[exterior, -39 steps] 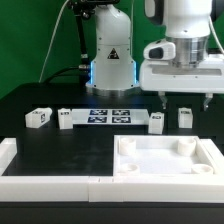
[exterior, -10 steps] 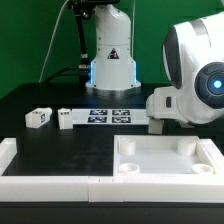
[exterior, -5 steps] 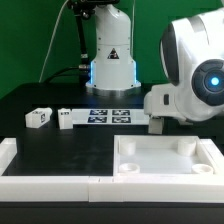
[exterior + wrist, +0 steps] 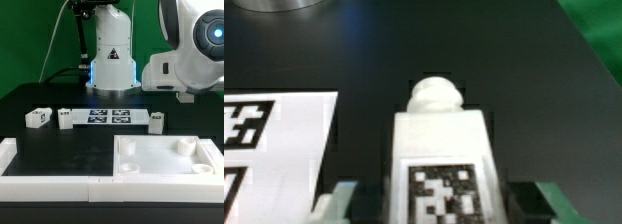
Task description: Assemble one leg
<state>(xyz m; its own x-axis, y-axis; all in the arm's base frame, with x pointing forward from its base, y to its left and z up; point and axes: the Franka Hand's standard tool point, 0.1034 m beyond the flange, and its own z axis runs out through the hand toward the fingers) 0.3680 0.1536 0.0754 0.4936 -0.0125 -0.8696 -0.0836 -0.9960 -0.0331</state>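
In the wrist view the leg [image 4: 441, 150], a small white block with a black-and-white tag on its facing side and a rounded peg at its far end, sits between my gripper's [image 4: 441, 208] two fingertips [image 4: 342, 203]. The gripper is shut on it. In the exterior view the gripper [image 4: 185, 96] hangs under the raised white hand at the right, above the table. The held leg shows there just below the hand.
Another leg [image 4: 157, 122] stands just right of the marker board [image 4: 110, 115], which also shows in the wrist view [image 4: 269, 130]. Two more legs [image 4: 39, 118] [image 4: 65, 118] lie at the left. The white tray-like top [image 4: 168, 174] lies front right, and a white fence [image 4: 50, 181] front left.
The hand has risen from table level at the right. The leg that stood right of the other leg 3.9 s ago is gone from the table.
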